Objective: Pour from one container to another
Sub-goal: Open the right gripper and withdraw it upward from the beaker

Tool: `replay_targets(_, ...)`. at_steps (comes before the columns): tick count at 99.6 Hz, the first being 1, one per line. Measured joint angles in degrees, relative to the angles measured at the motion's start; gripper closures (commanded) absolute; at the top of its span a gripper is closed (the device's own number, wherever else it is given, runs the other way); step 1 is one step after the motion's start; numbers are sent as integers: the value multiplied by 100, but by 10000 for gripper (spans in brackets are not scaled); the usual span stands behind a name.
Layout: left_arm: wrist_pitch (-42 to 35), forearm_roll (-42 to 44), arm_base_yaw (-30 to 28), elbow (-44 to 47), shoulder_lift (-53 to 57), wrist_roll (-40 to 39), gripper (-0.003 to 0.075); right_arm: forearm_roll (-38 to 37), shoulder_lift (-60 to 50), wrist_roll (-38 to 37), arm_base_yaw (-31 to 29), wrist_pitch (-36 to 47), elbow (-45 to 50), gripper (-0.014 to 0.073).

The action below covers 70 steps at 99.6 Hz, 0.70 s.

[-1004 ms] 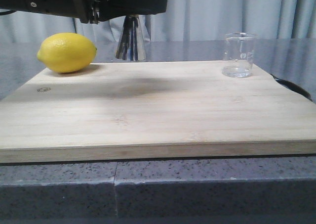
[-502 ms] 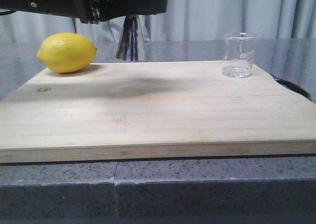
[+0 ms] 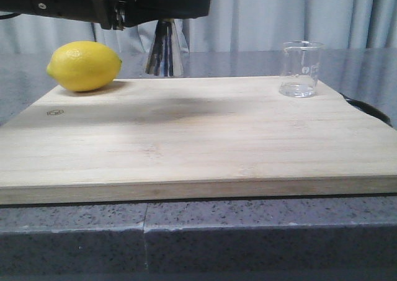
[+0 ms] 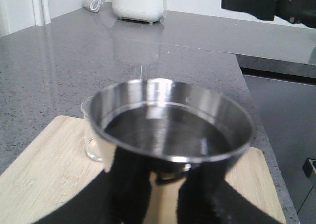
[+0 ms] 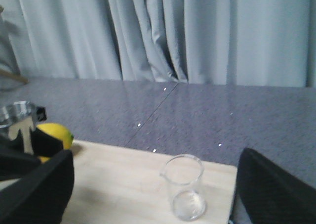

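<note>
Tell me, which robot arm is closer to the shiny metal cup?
The left one. The left gripper is right at the jigger, its fingers on either side of the waist. The right gripper is farther off, open toward the glass beaker.

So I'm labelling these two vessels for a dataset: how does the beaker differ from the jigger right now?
The beaker is clear glass; the jigger is shiny steel. The beaker is a straight cylinder with a pouring lip; the jigger flares into cones. The beaker stands free on the wooden board, while the left gripper grips the jigger. Both are upright.
</note>
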<state>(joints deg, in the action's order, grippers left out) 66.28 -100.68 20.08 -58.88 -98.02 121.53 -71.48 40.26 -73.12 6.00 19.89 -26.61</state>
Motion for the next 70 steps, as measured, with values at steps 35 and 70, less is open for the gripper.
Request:
replay_targets(35, 0, 0, 0, 0, 0, 0, 500, 5114, -32, 5779, 927, -3552, -121, 8)
replay_targets(70, 0, 0, 0, 0, 0, 0, 500, 5535, -268, 6186, 243, -3642, -111, 8)
